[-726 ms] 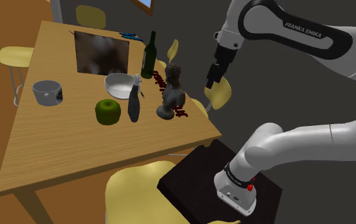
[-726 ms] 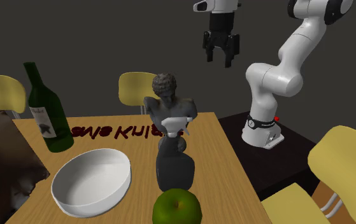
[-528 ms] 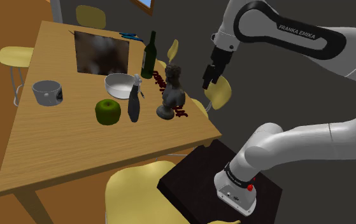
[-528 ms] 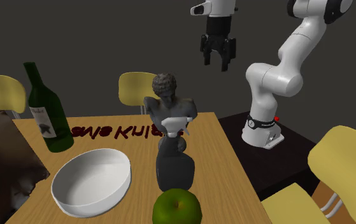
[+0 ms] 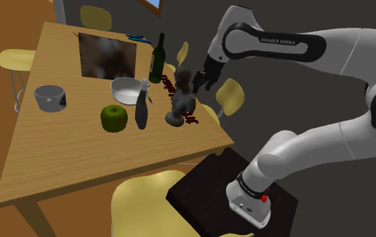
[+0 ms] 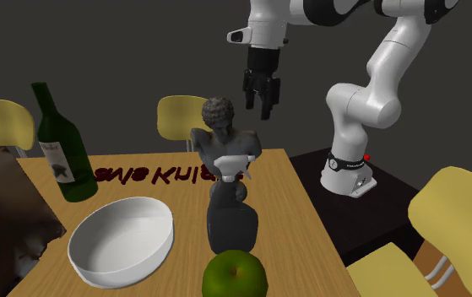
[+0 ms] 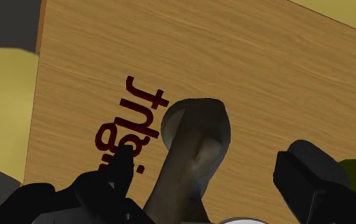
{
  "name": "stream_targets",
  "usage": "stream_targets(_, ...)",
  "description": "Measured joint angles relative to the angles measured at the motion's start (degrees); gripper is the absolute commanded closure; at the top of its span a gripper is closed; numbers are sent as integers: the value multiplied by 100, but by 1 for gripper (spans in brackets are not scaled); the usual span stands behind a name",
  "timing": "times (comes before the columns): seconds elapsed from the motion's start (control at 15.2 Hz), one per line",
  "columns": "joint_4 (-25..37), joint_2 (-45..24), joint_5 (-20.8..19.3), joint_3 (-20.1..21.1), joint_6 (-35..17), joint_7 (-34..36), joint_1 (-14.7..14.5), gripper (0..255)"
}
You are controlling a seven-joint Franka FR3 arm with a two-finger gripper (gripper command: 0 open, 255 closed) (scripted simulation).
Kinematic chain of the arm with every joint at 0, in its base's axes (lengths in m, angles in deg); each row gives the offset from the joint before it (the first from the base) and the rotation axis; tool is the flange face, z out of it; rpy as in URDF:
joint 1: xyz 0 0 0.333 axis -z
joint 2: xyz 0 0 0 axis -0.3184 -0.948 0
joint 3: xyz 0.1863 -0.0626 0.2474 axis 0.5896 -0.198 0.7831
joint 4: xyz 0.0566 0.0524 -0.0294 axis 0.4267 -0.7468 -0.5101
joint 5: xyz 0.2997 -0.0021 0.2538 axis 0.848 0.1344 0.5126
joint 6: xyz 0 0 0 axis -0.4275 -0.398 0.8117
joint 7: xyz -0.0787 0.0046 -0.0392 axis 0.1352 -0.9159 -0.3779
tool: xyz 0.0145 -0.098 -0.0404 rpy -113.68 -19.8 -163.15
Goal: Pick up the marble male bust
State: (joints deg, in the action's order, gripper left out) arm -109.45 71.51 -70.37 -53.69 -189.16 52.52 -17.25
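Two black fingers [image 7: 122, 170] of the end effector [image 6: 259, 99] hang spread wide above the dark grey curly-haired male bust [image 6: 224, 139], upright on the wooden desk [image 5: 65, 148], likely aligned to straddle its head.

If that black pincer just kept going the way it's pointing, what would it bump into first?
Most likely the dark bust: in the wrist view it lies squarely ahead of the open pincer, with the wooden table beyond it.
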Motion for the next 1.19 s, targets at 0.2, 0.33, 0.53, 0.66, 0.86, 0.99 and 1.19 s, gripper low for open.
stream_targets(0.2, -5, -417, 73, 29, -725, 238, 65, 0)
stream_targets(0.33, 60, -719, 102, 20, -1137, 341, 113, 0)
stream_targets(0.53, -44, -892, 123, 36, -1490, 393, 121, 0)
stream_targets(0.66, -160, -940, 129, 36, -1660, 390, 121, 0)
stream_targets(0.86, -328, -1004, 140, 45, -1893, 389, 115, 0)
stream_targets(0.99, -351, -1023, 141, 44, -1942, 386, 115, 255)
stream_targets(1.19, -356, -1019, 142, 42, -1965, 387, 117, 255)
